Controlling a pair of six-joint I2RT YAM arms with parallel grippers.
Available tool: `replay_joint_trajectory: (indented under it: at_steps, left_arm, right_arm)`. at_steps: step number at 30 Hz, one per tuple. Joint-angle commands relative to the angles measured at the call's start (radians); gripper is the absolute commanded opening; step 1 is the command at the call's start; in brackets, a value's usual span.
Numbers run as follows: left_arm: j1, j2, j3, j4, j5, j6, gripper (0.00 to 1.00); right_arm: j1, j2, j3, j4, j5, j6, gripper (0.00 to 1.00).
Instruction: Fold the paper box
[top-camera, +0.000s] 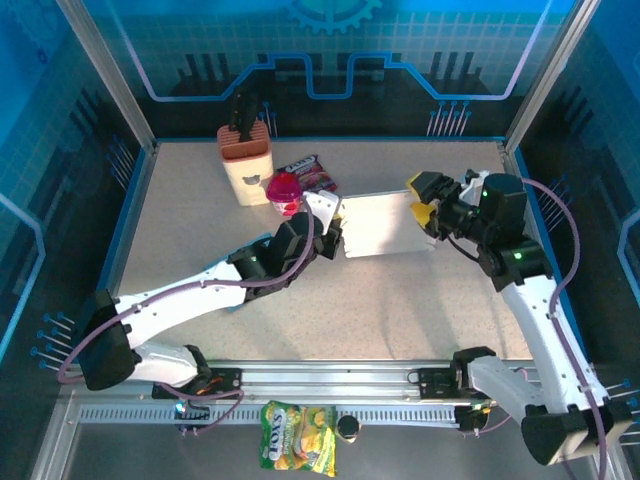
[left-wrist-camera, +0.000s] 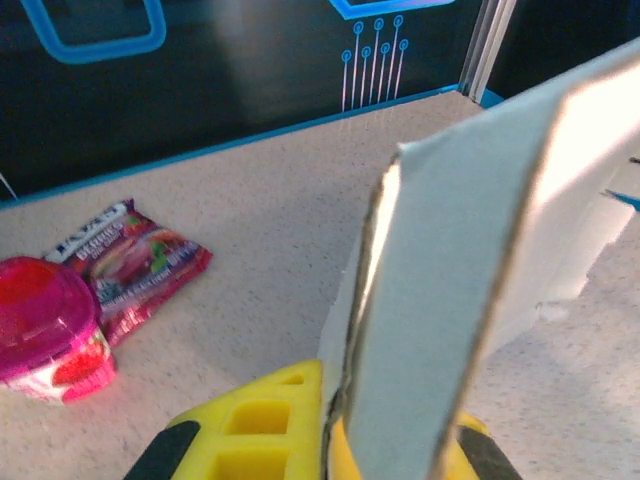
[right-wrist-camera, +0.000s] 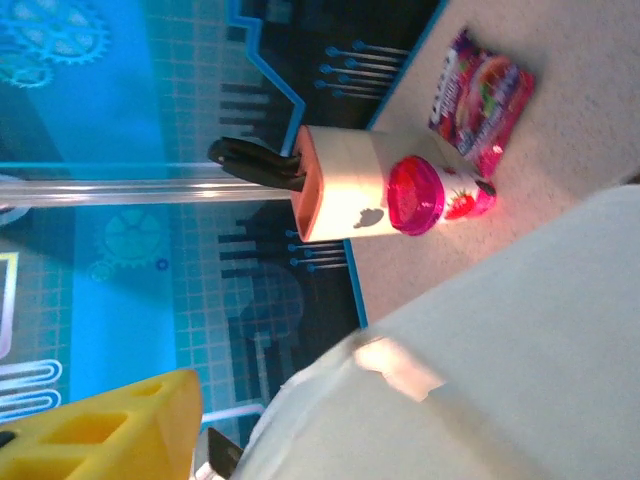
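Note:
The paper box (top-camera: 385, 225) is a partly folded white carton above the middle of the table, held up at its left edge. My left gripper (top-camera: 335, 236) is shut on that left edge. In the left wrist view its yellow fingers (left-wrist-camera: 260, 425) pinch the folded card panel (left-wrist-camera: 450, 300), which rises upright out of them. My right gripper (top-camera: 422, 198) stands open at the box's right edge, its yellow tips spread above and below the card. In the right wrist view one yellow finger (right-wrist-camera: 100, 430) stands apart from the white box (right-wrist-camera: 500, 360); the other finger is hidden.
At the back left stand a knife block (top-camera: 245, 160), a pink-lidded yogurt cup (top-camera: 284, 192) and a red snack packet (top-camera: 312, 172). A yellow candy bag (top-camera: 297, 437) lies on the front rail, off the table. Glass walls enclose the table's sides and back.

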Motion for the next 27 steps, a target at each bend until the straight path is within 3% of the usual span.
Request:
replay_joint_trajectory:
  at_steps: [1, 4, 11, 20, 27]
  left_arm:
    - [-0.042, 0.053, 0.099, -0.262, -0.115, -0.234, 0.00]
    - [-0.054, 0.092, 0.143, -0.370, -0.146, -0.334, 0.00]
    - [-0.092, 0.088, 0.114, -0.350, -0.180, -0.381, 0.00]
    - [-0.130, 0.069, 0.067, -0.273, -0.194, -0.297, 0.00]
    - [-0.147, 0.054, 0.056, -0.261, -0.211, -0.267, 0.00]
  right_arm:
    - [0.060, -0.030, 0.081, -0.077, 0.138, -0.072, 0.73]
    - [0.146, -0.010, 0.116, -0.130, 0.234, -0.077, 0.76]
    - [0.338, 0.030, 0.115, -0.197, 0.457, 0.000, 0.74]
    - [0.363, 0.131, 0.109, -0.115, 0.457, 0.036, 0.70]
    - [0.358, 0.214, 0.103, -0.049, 0.418, 0.056, 0.54]
